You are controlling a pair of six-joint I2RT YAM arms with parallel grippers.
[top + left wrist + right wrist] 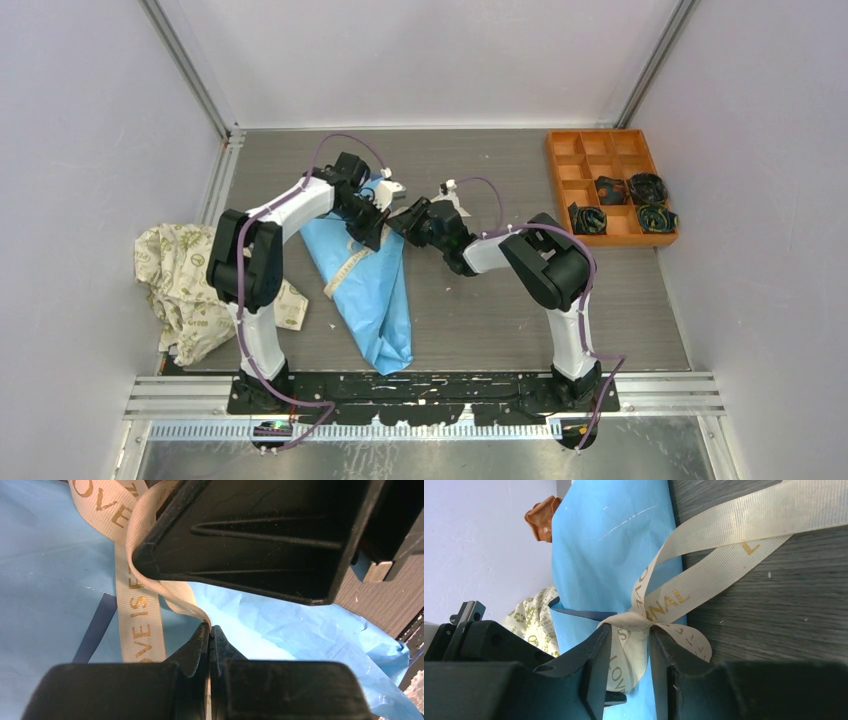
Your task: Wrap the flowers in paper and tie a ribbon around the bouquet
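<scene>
Wrap looks done: paper [614,545] is rolled round the flowers [543,517], w/ an orange bloom poking out one end, and the bouquet [385,310] lies on the table [500,310] betw. the arms. Ribbon [704,575] is crossed over the cone, but no finished bow shows. L gripper [210,629] is pinched tight on one ribbon strand. R gripper [630,635] sits part-open astride the crossing; can't tell if it grips. Left to do, prob.: cinch & tie off.
</scene>
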